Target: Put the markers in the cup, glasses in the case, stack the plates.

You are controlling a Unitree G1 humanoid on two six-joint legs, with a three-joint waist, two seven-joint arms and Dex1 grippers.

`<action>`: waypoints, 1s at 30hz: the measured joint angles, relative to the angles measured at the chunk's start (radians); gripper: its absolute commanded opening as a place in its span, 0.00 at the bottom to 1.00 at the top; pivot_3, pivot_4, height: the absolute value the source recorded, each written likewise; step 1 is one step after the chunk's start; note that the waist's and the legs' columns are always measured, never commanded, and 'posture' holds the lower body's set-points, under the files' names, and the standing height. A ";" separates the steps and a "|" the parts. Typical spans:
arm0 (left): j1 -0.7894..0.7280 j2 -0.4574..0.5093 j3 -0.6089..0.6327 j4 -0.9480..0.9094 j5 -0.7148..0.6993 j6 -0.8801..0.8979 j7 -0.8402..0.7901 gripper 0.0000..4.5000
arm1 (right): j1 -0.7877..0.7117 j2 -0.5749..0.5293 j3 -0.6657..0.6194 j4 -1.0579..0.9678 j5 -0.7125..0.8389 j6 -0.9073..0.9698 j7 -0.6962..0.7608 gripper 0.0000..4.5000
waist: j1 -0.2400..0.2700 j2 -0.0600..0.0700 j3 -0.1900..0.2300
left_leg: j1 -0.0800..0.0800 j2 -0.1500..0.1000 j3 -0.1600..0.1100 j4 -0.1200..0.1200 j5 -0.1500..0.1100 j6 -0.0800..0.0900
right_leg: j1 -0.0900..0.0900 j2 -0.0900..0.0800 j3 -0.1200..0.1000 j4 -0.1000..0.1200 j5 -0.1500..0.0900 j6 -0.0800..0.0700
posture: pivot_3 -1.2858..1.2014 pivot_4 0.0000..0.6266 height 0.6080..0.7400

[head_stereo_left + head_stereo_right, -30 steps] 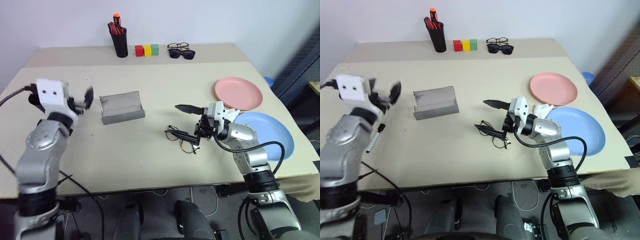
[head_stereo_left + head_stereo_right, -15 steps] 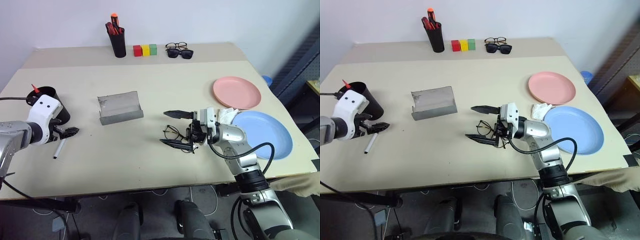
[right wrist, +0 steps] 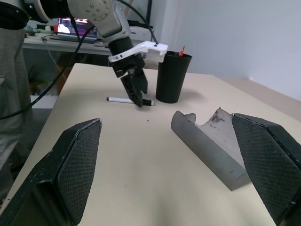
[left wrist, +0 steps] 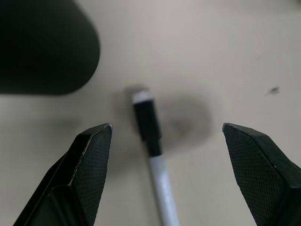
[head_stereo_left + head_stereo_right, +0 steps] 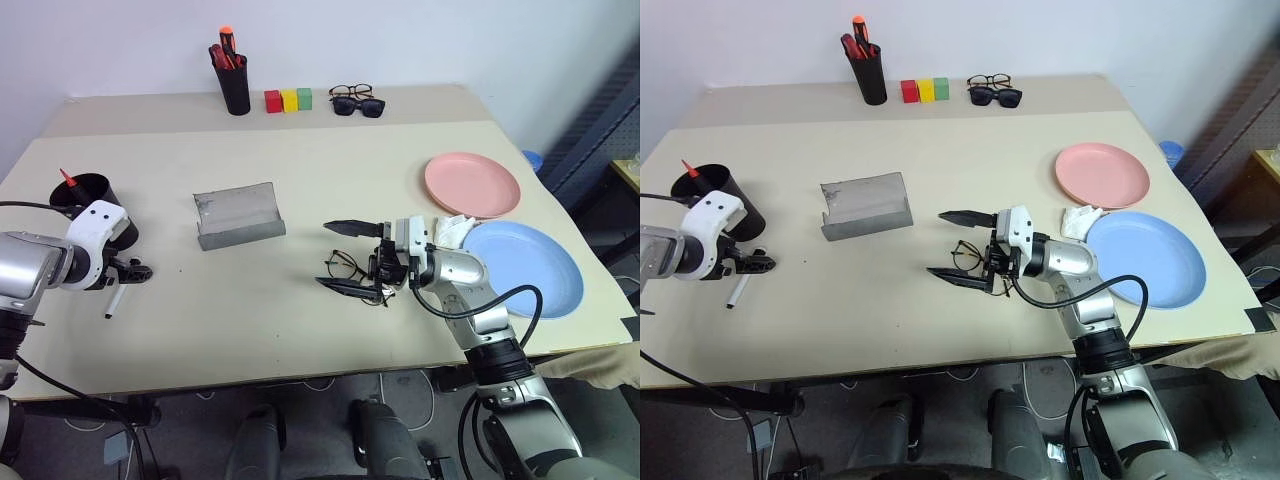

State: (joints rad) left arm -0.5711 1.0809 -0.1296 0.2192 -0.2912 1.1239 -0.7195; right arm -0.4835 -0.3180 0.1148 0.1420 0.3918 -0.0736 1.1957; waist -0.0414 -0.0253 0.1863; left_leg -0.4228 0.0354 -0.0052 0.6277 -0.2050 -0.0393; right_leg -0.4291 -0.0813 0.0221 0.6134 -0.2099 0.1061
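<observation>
Left gripper [image 5: 133, 271] is hanging over the black marker [image 5: 113, 300] at the left edge of the table [image 5: 300, 320], fingers spread apart and gripping nothing. We are seeing in the left wrist view that the marker [image 4: 149, 136] is lying on the tabletop between the two fingertips, its black part toward the cup and its white part toward the camera; we cannot tell whether either fingertip is touching it. We are noting the black cup [image 5: 92, 200] standing upright just behind that gripper, with the red marker [image 5: 68, 178] sticking up from its rim.

Right gripper [image 5: 348, 257] is sitting near the middle of the table, pointing toward the robot's left, its two fingers wide apart and empty. We are reading the wire-rimmed glasses [image 5: 352, 270] as lying on the table between and just under those fingers, one finger above them in the head view and one along their near side; contact is unclear.

We are logging the grey case [image 5: 238, 215] open on the table between the two grippers, flap raised, nothing in it. Pink plate [image 5: 472, 184] and blue plate [image 5: 525, 270] are lying side by side on the right, unstacked, with a small white crumpled object [image 5: 455, 229] between them.

Along the far edge we are recording a pen holder [image 5: 235, 80] with red pens, three coloured blocks [image 5: 290, 99], and two other pairs of glasses [image 5: 360, 100].
</observation>
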 measured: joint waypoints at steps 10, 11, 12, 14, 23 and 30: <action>-0.033 -0.067 -0.004 0.028 0.045 0.007 0.006 0.01 | 0.017 -0.018 -0.003 -0.016 -0.002 0.002 -0.024 1.00 | 0.004 0.001 -0.001 | 0.004 0.000 0.000 0.000 0.000 0.000 | 0.002 0.000 0.000 0.003 0.000 0.000 | 0.52 0.24 1.00; -0.025 -0.067 0.002 0.018 0.048 0.008 0.009 0.01 | 0.018 -0.020 -0.003 -0.021 -0.002 0.002 -0.026 1.00 | 0.003 0.001 -0.001 | 0.004 0.000 0.000 0.000 0.000 0.000 | 0.002 0.000 0.000 0.004 0.000 0.000 | 0.52 0.24 1.00; -0.018 -0.067 0.007 0.008 0.048 0.009 0.010 0.01 | 0.018 -0.022 -0.003 -0.023 -0.002 0.003 -0.027 1.00 | 0.003 0.001 -0.001 | 0.004 0.000 0.000 0.000 0.000 0.000 | 0.002 0.000 0.000 0.003 0.000 0.000 | 0.52 0.24 1.00; 0.032 -0.058 0.035 -0.045 0.043 0.004 0.003 0.01 | 0.018 -0.023 -0.004 -0.024 -0.002 0.004 -0.029 1.00 | 0.002 0.001 -0.001 | 0.004 0.000 0.000 0.000 0.000 0.000 | 0.002 0.000 0.000 0.003 0.000 0.000 | 0.52 0.24 1.00; 0.238 -0.284 0.367 -0.407 -0.020 -0.421 0.095 0.01 | 0.014 -0.014 -0.005 -0.014 -0.004 0.004 -0.041 1.00 | 0.024 -0.001 0.000 | -0.001 0.000 0.000 0.002 0.000 0.000 | 0.000 -0.001 0.000 -0.001 0.000 -0.001 | 0.52 0.24 1.00; 0.018 -0.529 0.486 -0.283 0.047 -0.727 0.439 0.01 | -0.027 0.025 -0.001 0.039 -0.015 -0.004 -0.058 1.00 | 0.028 -0.001 -0.001 | 0.001 -0.001 0.000 0.003 0.000 0.000 | 0.003 0.000 0.000 0.000 0.002 0.003 | 0.52 0.24 1.00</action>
State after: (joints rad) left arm -0.5534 0.5520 0.3568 -0.0634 -0.2446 0.3973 -0.2806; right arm -0.5106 -0.2933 0.1136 0.1807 0.3770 -0.0781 1.1374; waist -0.0137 -0.0266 0.1855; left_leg -0.4220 0.0347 -0.0054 0.6309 -0.2047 -0.0392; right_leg -0.4265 -0.0817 0.0225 0.6132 -0.2075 0.1088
